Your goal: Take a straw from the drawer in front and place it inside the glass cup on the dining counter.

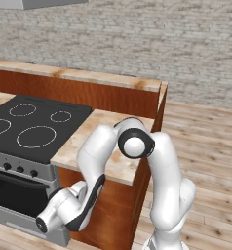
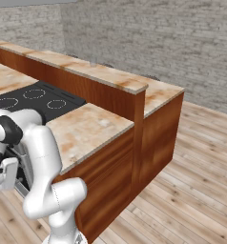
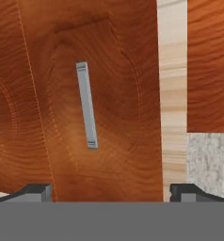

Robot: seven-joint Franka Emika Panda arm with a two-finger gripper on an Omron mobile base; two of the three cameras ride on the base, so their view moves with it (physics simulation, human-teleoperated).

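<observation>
Stove (image 1: 30,128) adjoins the desk (image 1: 110,161). Drawer (image 3: 104,103) closed, its handle (image 3: 87,104) ahead of the released pincer (image 3: 109,192).

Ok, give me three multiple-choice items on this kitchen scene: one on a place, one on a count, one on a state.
1. Where does the stovetop sit relative to the small marbled counter?
A. left of it
B. right of it
C. on top of it

2. How many burner rings show on the stovetop in the left base view?
A. two
B. four
C. six

3. How is the drawer with the silver bar handle?
A. pulled out
B. shut
C. removed

Answers: 1 A, the black cooktop borders the counter's left edge. 2 B, four white rings are drawn. 3 B, the hand view faces its flat closed front.
</observation>
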